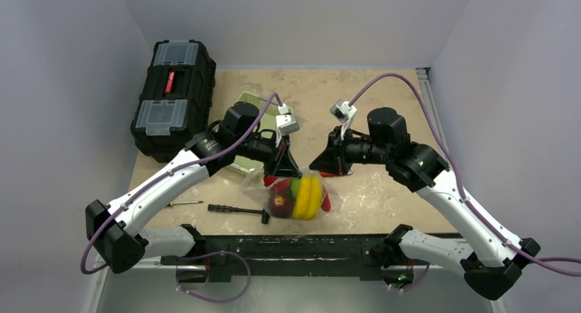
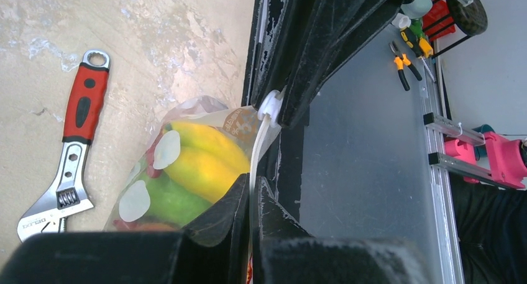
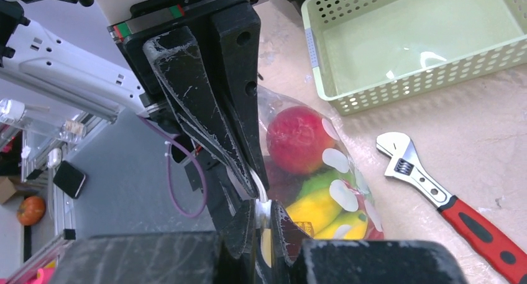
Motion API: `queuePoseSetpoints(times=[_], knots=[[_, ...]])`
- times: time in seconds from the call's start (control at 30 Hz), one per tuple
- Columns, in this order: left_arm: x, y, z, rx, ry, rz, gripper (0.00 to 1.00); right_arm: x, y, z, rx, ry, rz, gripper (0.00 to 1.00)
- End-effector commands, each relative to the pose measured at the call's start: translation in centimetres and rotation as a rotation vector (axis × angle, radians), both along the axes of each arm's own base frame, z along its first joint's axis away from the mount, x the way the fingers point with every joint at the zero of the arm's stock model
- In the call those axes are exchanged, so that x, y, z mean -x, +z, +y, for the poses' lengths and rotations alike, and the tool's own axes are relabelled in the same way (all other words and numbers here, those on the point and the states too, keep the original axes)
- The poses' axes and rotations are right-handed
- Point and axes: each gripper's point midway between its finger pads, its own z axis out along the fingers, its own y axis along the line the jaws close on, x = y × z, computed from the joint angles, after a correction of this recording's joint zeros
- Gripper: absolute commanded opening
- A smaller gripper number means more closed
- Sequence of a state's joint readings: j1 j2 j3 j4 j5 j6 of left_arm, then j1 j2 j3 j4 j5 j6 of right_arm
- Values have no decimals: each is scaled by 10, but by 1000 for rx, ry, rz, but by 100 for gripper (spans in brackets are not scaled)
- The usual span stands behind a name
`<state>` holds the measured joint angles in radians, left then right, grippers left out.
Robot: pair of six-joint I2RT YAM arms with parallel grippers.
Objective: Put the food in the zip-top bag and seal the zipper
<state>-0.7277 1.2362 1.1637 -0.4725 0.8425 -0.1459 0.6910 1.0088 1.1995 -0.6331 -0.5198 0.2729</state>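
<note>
**Zipper (image 2: 257, 148) pinched from both sides**

The zip-top bag (image 1: 291, 196), food (image 1: 306, 196) inside, lies on the table (image 1: 384, 107). From above, the left claw (image 1: 281, 165) and right claw (image 1: 323, 164) just meet over the bag. Only the wrist views show each clamped tight on the zipper, with a red-handled wrench (image 2: 77, 119) beside the bag.

One zip-top bag (image 1: 291, 193) is counted at the lower centre of the top view. Inside it one red round fruit (image 3: 298, 138), one green pepper (image 2: 166, 200) and two yellow banana-like lobes (image 1: 308, 196) are made out; the dark red pieces (image 1: 279, 203) cannot be counted. One black toolbox (image 1: 175, 97) is seen upper left, one pale green basket (image 3: 422, 79), one red-handled wrench (image 2: 68, 147), one black-handled tool (image 1: 236, 209) and one thin screwdriver-like tool (image 1: 186, 203).
</note>
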Motion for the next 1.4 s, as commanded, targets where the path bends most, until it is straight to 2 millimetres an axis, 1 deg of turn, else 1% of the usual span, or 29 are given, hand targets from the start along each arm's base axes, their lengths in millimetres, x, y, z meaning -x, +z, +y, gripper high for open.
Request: queuePoseSetpoints(times=[0.0,0.07,0.1,0.17,0.2,0.27,0.3,0.33,0.37,0.4,0.5,0.6,0.7,0.77,0.9,1.07,1.37], knots=[[5,19,-2,57,-46,-29,0,-1,10,4,-48,29,-57,0],[5,19,-3,51,-47,-21,0,1,10,5,-63,44,-67,0],[5,19,-3,46,-47,-14,5,2,10,5,-67,47,-70,0],[4,18,-4,40,-45,-3,21,3,10,6,-74,54,-78,0],[4,18,-4,40,-44,0,27,4,9,6,-77,57,-81,0],[4,17,-5,43,-45,7,30,5,10,6,-85,63,-84,0],[5,18,-6,48,-50,7,30,6,11,6,-88,68,-86,0],[5,18,-6,49,-52,7,27,6,12,6,-91,70,-87,0],[5,19,-6,50,-53,5,20,6,13,6,-92,69,-92,0],[4,18,-6,47,-51,4,16,7,14,5,-94,67,-96,0],[1,15,-6,30,-39,5,11,8,17,4,-102,66,-105,0],[-1,15,-8,29,-35,7,0,8,17,4,-101,73,-111,0],[-1,19,-9,47,-38,6,0,11,14,4,-97,99,-126,0],[1,22,-10,61,-50,4,0,8,8,2,-67,100,-145,0],[6,28,-9,85,-69,-10,0,11,2,5,-38,170,-156,0],[10,30,-8,94,-91,-8,0,8,0,9,-35,187,-163,0],[16,30,-5,97,-117,-2,0,15,-2,21,-64,281,-127,0]])
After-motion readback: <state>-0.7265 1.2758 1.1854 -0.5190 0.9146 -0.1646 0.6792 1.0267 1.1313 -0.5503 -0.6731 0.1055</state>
